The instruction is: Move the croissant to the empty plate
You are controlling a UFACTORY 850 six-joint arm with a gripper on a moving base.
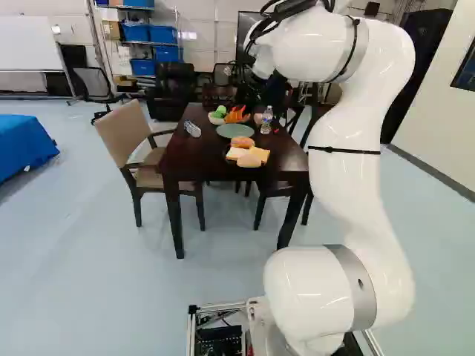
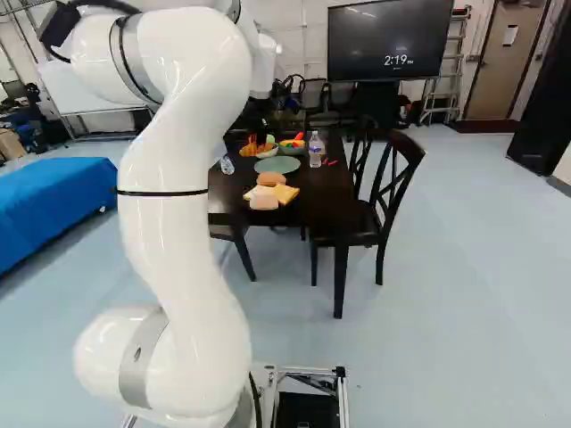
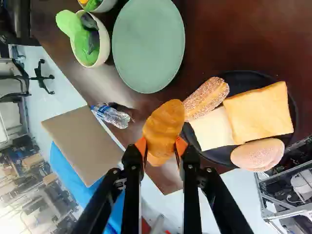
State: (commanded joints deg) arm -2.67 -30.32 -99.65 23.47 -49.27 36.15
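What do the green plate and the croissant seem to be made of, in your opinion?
Green plate: perhaps ceramic or plastic, with a smooth, low-sheen finish; its even colour shows no sharp highlights.
Croissant: possibly toy foam or rubber, or real pastry; its browned surface looks smooth, with shallow ridges.

"Anything readable in there?"
"A white clock reading [image 2: 399, 61] on the big dark screen [image 2: 384, 34]: 2:19 PM."
"And the sheet [image 2: 510, 35] on the door [image 2: 493, 78], right of that screen in the right base view?"
"Too small to make out."
"The upright bottle [image 2: 316, 140] on the table [image 2: 314, 203], nearer than the screen?"
"Its label [image 2: 316, 151] can't be read either."
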